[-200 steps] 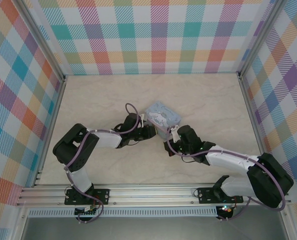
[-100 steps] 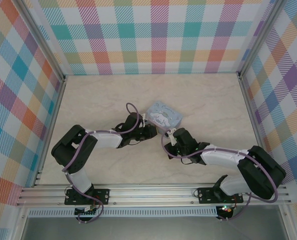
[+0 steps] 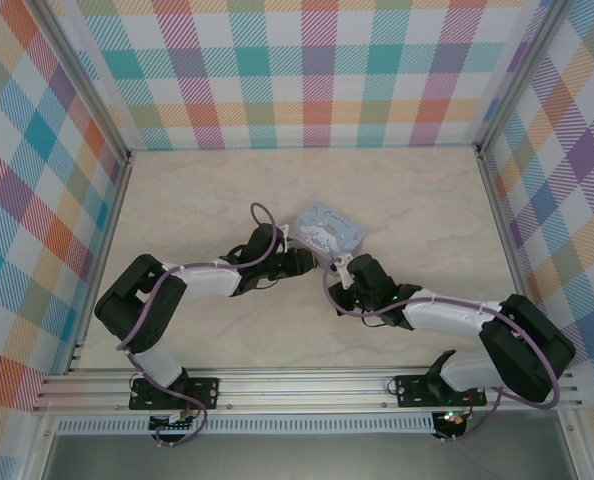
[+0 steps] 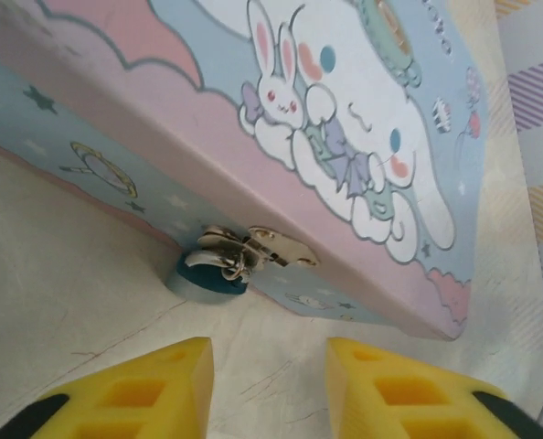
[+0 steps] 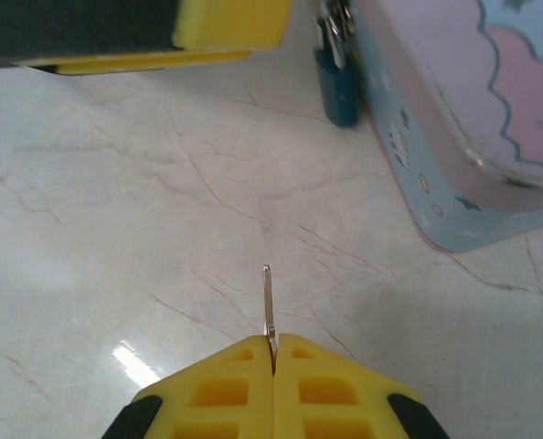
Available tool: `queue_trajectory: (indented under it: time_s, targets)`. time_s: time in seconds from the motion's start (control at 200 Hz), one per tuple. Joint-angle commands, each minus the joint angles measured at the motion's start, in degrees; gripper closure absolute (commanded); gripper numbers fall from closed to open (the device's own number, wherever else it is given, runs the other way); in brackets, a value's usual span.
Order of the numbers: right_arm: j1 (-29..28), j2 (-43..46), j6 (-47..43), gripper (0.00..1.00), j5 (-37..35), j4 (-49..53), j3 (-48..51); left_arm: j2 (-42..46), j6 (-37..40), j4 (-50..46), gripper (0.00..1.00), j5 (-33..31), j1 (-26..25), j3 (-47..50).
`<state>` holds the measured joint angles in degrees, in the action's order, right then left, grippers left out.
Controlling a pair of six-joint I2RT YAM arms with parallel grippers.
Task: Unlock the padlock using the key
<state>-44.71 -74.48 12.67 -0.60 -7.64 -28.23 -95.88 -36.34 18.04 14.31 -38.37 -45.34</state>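
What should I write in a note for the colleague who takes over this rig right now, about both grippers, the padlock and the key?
Left gripper: open, holds nothing, faces the padlock without touching it.
Right gripper: shut on the key, whose blade sticks out ahead of the fingertips.
Padlock: hangs on the clasp at the side of the cartoon tin.
Done: the key is picked up.
Left: steady the padlock, insert the key, turn it, free the shackle. The key is apart from the padlock, and the keyhole is not visible.
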Motion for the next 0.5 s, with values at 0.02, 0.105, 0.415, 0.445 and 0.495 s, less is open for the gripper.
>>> queue_trajectory:
  time_s: [0.02,0.105,0.415,0.445,0.495]
  targets:
    - [0.8,3.9,1.0,1.0,6.8,-2.8,-1.5,3.7,7.3,3.4,0.49,-2.3,1.0,3.6]
    - [4.0,4.5,3.4,1.0,12.7,-5.6,-1.5,4.4,11.2,8.5,0.37,-2.5,1.9,6.8]
    - [17.7,-1.2,18.3,1.0,27.7,-17.9,-3.9,-3.8,20.5,30.0,0.17,7.8,6.9,14.1]
    - [18.5,-2.3,19.3,1.0,28.0,-17.8,-4.8,-5.0,20.5,31.4,0.17,9.0,7.3,13.9]
    - [19.5,-3.9,20.3,1.0,28.9,-17.4,-6.1,-7.1,20.4,33.3,0.17,10.8,7.8,13.5]
